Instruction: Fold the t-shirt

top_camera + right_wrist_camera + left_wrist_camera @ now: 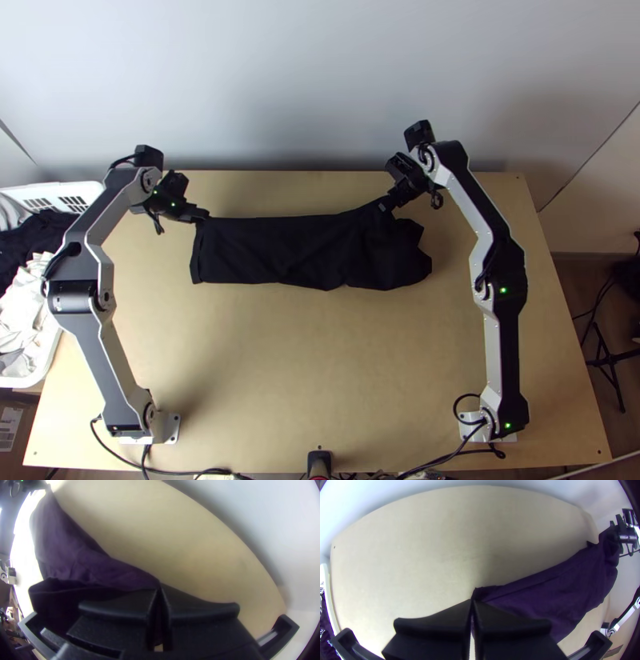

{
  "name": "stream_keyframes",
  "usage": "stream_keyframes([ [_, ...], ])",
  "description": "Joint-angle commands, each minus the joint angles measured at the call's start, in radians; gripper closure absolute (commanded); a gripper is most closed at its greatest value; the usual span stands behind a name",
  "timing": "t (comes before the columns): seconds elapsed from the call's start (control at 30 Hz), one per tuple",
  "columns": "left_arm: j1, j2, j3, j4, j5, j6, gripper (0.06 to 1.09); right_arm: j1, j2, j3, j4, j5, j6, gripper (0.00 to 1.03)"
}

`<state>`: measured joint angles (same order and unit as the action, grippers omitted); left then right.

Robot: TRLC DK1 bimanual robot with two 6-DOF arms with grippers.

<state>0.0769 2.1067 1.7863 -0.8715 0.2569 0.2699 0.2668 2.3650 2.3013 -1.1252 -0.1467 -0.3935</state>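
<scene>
The shirt [272, 250] could skew (my guess) if left gripper [472, 601] and right gripper [159, 590], both pinching its far edge, pull unevenly

the black t-shirt [280, 252] lies in a long band, the left gripper [205, 216] at its ten o'clock corner, the right gripper [386, 206] at its two o'clock edge; white laundry basket [90, 189] at nine o'clock.

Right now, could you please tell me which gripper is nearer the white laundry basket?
Left: the left gripper is at the T-shirt's end nearest the basket, the right gripper toward its farther end.
</scene>
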Motion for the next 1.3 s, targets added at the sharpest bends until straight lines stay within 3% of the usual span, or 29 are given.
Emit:
stream_keyframes([
  [0.0, -0.006, 0.052, 0.015, 0.012, -0.004, -0.014, 1.05, -0.006, 0.042, 0.006, 0.013, 0.009, 0.021, 1.00],
  [0.03, -0.008, 0.052, 0.013, 0.012, -0.004, -0.018, 1.05, -0.005, 0.042, 0.006, 0.013, 0.009, 0.022, 0.98],
  [0.1, -0.011, 0.049, 0.012, 0.012, -0.002, -0.023, 1.03, -0.005, 0.036, 0.004, 0.013, 0.009, 0.039, 0.67],
  [0.13, -0.011, 0.044, 0.008, 0.011, 0.002, -0.024, 0.93, -0.005, 0.031, 0.004, 0.013, 0.009, 0.047, 0.46],
  [0.17, -0.011, 0.038, 0.008, 0.008, 0.010, -0.026, 0.79, -0.006, 0.027, 0.004, 0.011, 0.009, 0.054, 0.21],
  [0.2, -0.011, 0.029, 0.007, 0.002, 0.015, -0.029, 0.63, -0.006, 0.020, 0.004, 0.010, 0.009, 0.064, 0.03],
  [0.27, -0.009, 0.004, 0.004, -0.011, 0.019, -0.037, 0.43, -0.006, -0.007, 0.003, -0.001, 0.009, 0.067, 0.03],
  [0.47, -0.006, -0.129, -0.062, -0.070, 0.039, -0.047, 0.21, -0.003, -0.138, -0.002, -0.001, 0.007, 0.090, 0.03],
  [0.67, -0.022, -0.182, -0.153, -0.164, 0.039, -0.040, 0.19, 0.051, -0.283, -0.063, -0.004, -0.010, 0.122, 0.03],
  [0.93, -0.045, -0.166, -0.219, -0.112, 0.038, -0.064, 0.19, 0.187, -0.414, -0.315, 0.016, -0.021, 0.127, 0.03],
  [1.27, -0.052, -0.132, -0.212, -0.044, -0.021, -0.098, 0.19, 0.249, -0.418, -0.543, 0.123, -0.021, 0.122, 0.03],
])
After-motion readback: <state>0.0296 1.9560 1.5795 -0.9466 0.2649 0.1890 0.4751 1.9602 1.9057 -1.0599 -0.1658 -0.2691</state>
